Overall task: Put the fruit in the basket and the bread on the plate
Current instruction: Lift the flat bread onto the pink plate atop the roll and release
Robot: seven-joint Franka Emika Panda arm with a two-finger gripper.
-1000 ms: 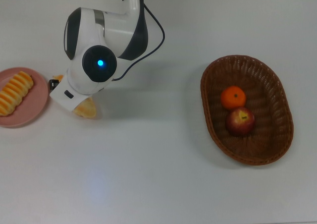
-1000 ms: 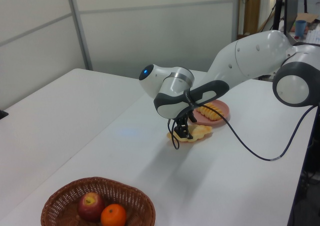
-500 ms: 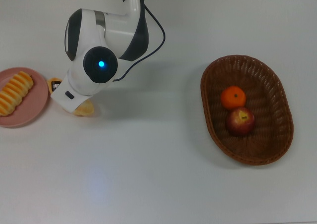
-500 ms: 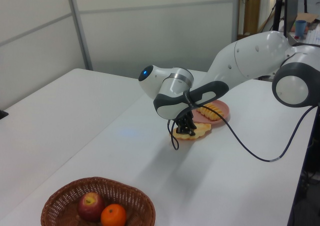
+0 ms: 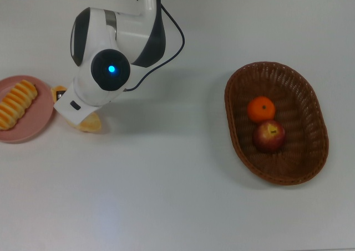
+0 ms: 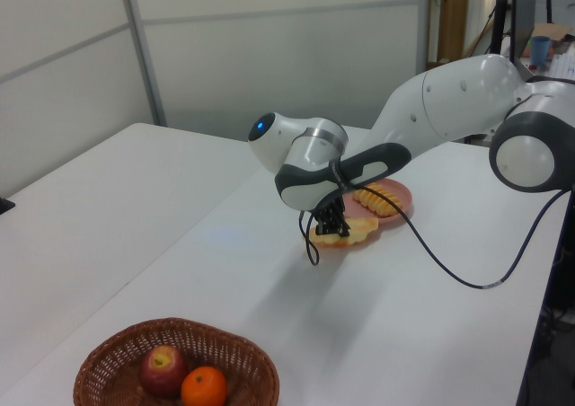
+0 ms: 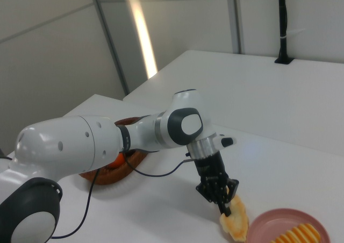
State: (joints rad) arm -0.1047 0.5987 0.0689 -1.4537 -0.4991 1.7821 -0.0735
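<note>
Hand [image 7: 221,195] pinching flat loaf [image 7: 235,218] above counter [image 5: 166,184], plate [image 5: 33,126] at 9 o'clock holding striped roll [image 5: 16,103]

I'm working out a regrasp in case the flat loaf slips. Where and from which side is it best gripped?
Probably across its narrow width near the middle, coming down from above. The flat loaf is a thin pointed oval, so only its short axis looks narrow enough for two fingers. The gripper holds it that way now, close beside the pink plate.
</note>
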